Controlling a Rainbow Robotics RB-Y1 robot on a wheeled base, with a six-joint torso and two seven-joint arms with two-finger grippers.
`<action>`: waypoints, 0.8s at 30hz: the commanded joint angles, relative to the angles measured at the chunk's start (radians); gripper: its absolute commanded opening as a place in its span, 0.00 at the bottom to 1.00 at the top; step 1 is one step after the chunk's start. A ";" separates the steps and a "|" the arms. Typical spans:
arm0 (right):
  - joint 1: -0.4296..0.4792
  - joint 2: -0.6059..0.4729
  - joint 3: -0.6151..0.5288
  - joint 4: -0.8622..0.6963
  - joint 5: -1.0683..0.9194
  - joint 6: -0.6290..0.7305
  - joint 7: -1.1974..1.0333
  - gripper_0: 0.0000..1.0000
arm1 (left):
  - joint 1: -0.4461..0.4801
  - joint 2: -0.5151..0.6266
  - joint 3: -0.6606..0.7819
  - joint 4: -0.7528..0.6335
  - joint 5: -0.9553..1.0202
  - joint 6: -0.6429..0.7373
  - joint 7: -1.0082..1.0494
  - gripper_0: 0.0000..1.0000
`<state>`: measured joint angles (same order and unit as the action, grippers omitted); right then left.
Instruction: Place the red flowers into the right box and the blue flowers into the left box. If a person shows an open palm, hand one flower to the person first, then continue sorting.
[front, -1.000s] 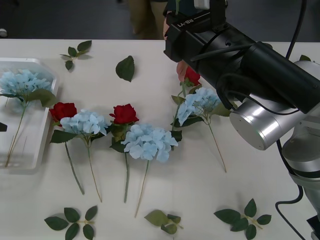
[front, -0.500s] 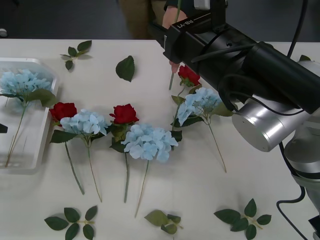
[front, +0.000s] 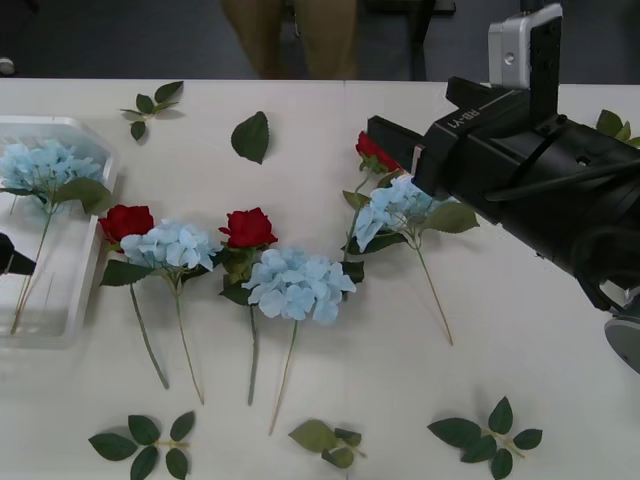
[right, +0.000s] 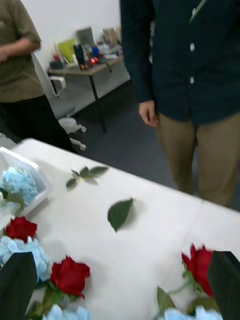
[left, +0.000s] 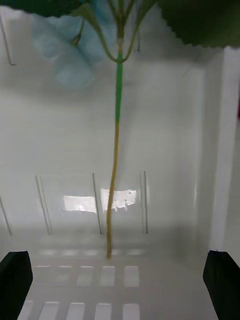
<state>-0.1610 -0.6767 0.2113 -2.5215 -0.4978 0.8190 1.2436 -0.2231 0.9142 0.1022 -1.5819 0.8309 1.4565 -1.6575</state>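
Three red flowers (front: 125, 220) (front: 248, 228) (front: 375, 150) and three blue flowers (front: 170, 243) (front: 300, 283) (front: 400, 205) lie in a row on the white table. Another blue flower (front: 40, 165) lies in the left box (front: 95, 135); its stem (left: 116, 150) runs below my open left gripper (left: 120, 280), which hovers over the box floor. My right gripper (front: 385, 135) is open and empty just above the rightmost red flower (right: 200, 262). The person (right: 195, 75) stands behind the table, hand (right: 148, 112) hanging down. The right box is out of view.
Loose green leaf sprigs lie at the back left (front: 150, 103), back middle (front: 251, 136) and along the front edge (front: 145, 445) (front: 328, 440) (front: 485, 432). A second person (right: 20, 75) stands farther back by a desk.
The person's hand, which held a flower stem beside my right gripper, has lifted away from the table. My right arm has drawn back to the right. The flowers on the table have not moved.
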 joint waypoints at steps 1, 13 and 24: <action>0.024 -0.031 -0.056 0.052 -0.041 0.078 -0.018 1.00 | -0.001 -0.021 -0.081 -0.133 -0.004 0.016 0.243 1.00; 0.067 -0.098 -0.066 0.359 -0.170 0.281 0.036 1.00 | -0.070 -0.057 -0.335 -0.175 -0.015 -0.076 0.375 1.00; 0.063 -0.093 0.092 0.541 -0.208 0.115 0.120 0.99 | -0.084 -0.057 -0.430 -0.194 -0.052 -0.137 0.375 1.00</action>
<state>-0.0785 -0.7622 0.2392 -2.0069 -0.7180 0.9703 1.3480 -0.2667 0.8653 -0.3029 -1.7436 0.8048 1.3448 -1.2435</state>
